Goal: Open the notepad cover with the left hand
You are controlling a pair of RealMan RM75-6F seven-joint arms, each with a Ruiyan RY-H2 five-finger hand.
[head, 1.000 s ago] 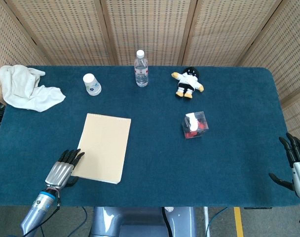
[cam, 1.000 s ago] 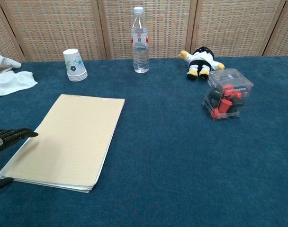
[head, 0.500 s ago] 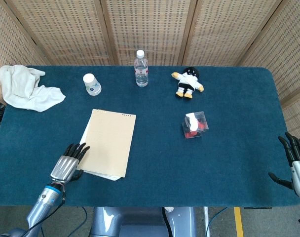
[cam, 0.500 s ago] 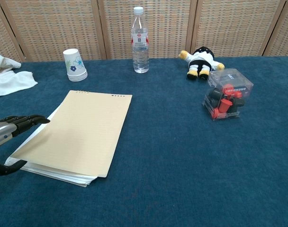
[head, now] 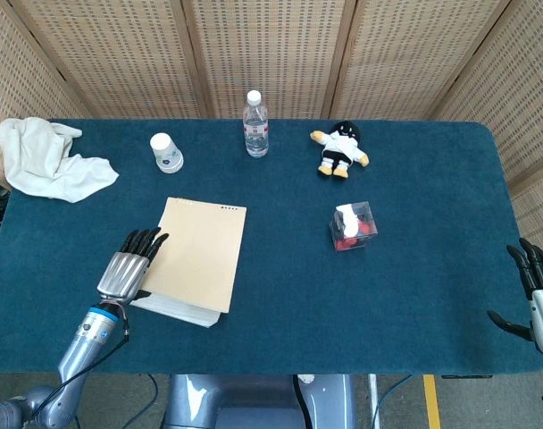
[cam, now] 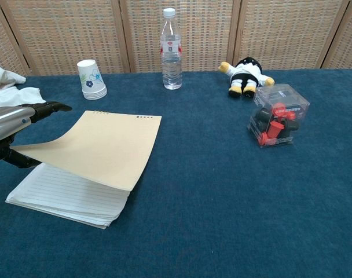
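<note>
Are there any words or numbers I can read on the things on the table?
None can be read.
Water bottle: the label has red and blue print, too small and blurred to read.
Paper cup: only a blue flower pattern, no words visible.
Notepad: plain tan cover and ruled lines on the page, no writing visible.
Clear box: no readable label.

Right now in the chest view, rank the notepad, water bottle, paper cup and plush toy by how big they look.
1. notepad, nearest the camera
2. water bottle
3. plush toy
4. paper cup
</note>
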